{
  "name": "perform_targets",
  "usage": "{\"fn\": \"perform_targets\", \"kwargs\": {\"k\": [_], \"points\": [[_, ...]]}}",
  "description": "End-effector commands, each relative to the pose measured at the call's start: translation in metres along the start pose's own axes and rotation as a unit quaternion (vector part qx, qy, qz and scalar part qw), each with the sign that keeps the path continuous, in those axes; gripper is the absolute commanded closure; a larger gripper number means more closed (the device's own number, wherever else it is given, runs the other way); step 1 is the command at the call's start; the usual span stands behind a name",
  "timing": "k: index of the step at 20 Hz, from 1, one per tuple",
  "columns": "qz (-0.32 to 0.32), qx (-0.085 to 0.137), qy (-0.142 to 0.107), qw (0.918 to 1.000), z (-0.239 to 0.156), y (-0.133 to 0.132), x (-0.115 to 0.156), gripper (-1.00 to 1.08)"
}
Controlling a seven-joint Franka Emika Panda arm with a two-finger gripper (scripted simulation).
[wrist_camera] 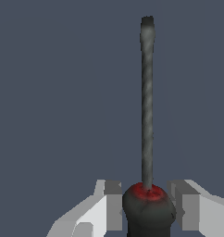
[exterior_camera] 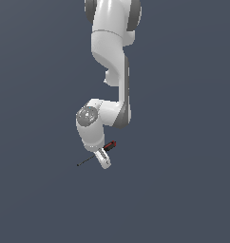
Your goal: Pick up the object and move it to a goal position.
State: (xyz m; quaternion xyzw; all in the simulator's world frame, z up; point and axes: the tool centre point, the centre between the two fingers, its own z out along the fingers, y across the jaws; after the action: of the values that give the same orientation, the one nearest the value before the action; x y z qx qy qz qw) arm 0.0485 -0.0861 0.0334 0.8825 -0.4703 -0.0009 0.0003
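Arm over screwdriver, fingers straddling the handle.
Gripper (wrist_camera: 147, 208) fingers flank the handle narrowly; contact cannot be confirmed. Screwdriver (exterior_camera: 99, 154) lies beneath the wrist, shaft toward 8 o'clock in the exterior view. Judged light, rigid; the handle offers the best hold.

Your exterior view looks from well off at the arm (exterior_camera: 110, 71); your wrist view sits close behind the gripper (wrist_camera: 148, 203), facing along the screwdriver (wrist_camera: 147, 102), which both share.

The screwdriver (wrist_camera: 147, 106) handle (black, red collar) is cut off by the wrist view's edge; the pincer (wrist_camera: 146, 208) too.
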Motion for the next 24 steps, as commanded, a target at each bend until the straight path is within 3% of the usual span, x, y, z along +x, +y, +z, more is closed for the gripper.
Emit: {"fn": "perform_targets", "kwargs": {"k": [1, 9, 24], "points": [[0.0, 0.001, 0.0, 1.0, -0.012, 0.003, -0.002, 1.08], [0.0, 0.001, 0.0, 1.0, -0.069, 0.019, -0.016, 1.08], [0.001, 0.001, 0.0, 1.0, -0.219, 0.06, -0.051, 1.08]]}}
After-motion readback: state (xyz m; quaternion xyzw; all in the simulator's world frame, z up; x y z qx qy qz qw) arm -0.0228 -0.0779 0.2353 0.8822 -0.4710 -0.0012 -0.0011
